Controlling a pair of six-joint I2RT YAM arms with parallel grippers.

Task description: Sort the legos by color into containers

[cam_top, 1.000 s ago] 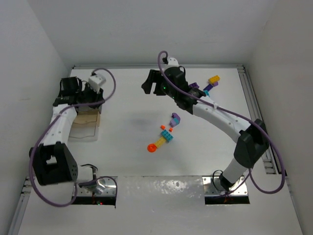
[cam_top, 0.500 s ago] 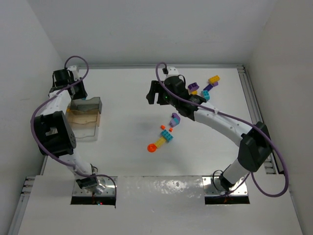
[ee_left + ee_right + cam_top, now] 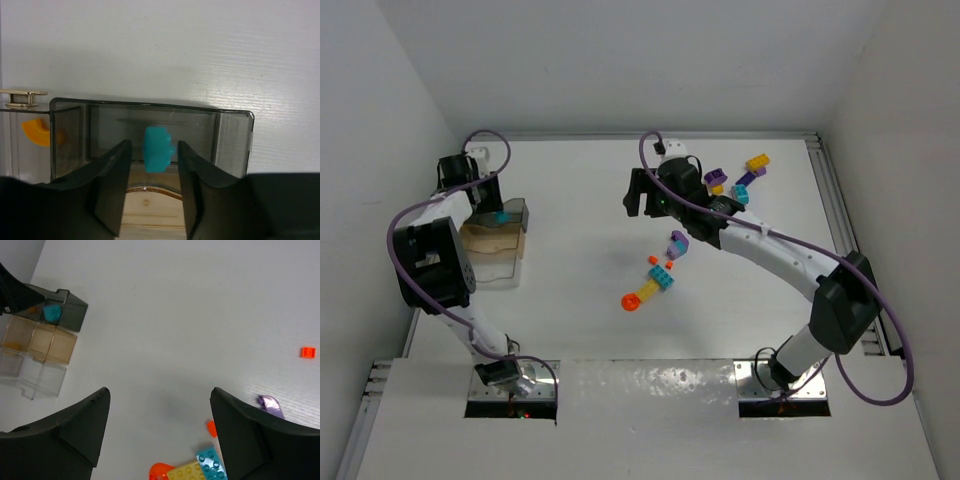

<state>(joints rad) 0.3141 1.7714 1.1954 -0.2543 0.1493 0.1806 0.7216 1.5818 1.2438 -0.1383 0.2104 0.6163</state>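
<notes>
The clear divided tray [image 3: 492, 262] stands at the left of the table. My left gripper [image 3: 490, 197] is over its far end, jaws open. A teal brick [image 3: 159, 152] is just being let go into the dark end compartment [image 3: 231, 145] by my left gripper [image 3: 153, 146]; it also shows from above [image 3: 502, 216]. An orange piece [image 3: 36, 132] sits in the compartment beside it. My right gripper [image 3: 638, 192] hangs open and empty over the table's middle back. Below it lie a purple piece [image 3: 678, 243], a teal-and-yellow block [image 3: 660, 280] and an orange piece [image 3: 632, 300].
More yellow, purple and teal bricks [image 3: 740, 178] lie at the back right behind the right arm. In the right wrist view the tray [image 3: 35, 355] is at the far left and a tiny orange stud [image 3: 308, 352] at the right. White walls enclose the table.
My left gripper has swung round to the tray's far end, and the teal brick now shows in the dark compartment. My right gripper has shifted slightly.
</notes>
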